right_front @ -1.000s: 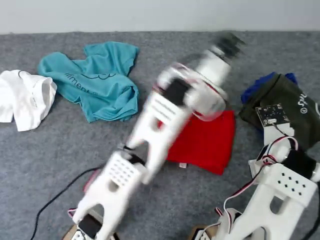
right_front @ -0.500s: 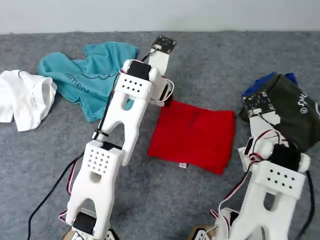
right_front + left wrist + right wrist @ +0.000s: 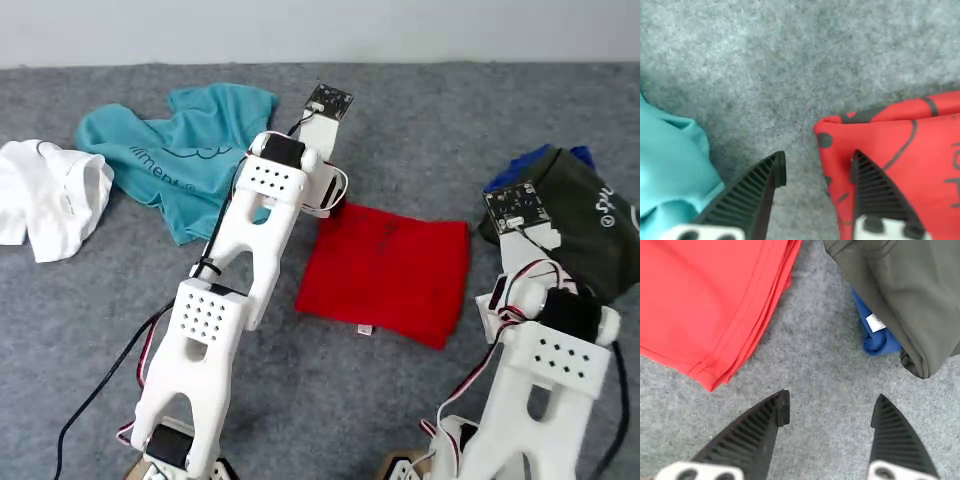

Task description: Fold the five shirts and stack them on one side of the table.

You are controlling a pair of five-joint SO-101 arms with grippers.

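The folded red shirt (image 3: 390, 270) lies flat near the middle of the grey worktop (image 3: 420, 120), a neat rectangle with a small label at its near edge. On the left arm's side of the red shirt, and a little farther from the arms, a teal shirt (image 3: 190, 160) lies crumpled and unfolded. Beyond it, farther from the red shirt, a white shirt (image 3: 50, 195) sits bunched at the worktop's edge. On the other side of the red shirt a dark olive shirt (image 3: 580, 210) lies in a loose heap on top of a blue shirt (image 3: 520, 170), and only an edge of the blue one shows from under it. The left arm (image 3: 250, 260) stretches out to the red shirt's far corner on the teal shirt's side. There the left gripper (image 3: 818, 164) hangs open, pointing down. One finger is above the red shirt's corner and the other is above bare worktop between the red and teal shirts, and it holds nothing. The right arm (image 3: 545, 350) stands near the red shirt's opposite side. The right gripper (image 3: 832, 405) is open and empty over the bare strip of worktop between the red shirt's edge and the olive and blue heap.
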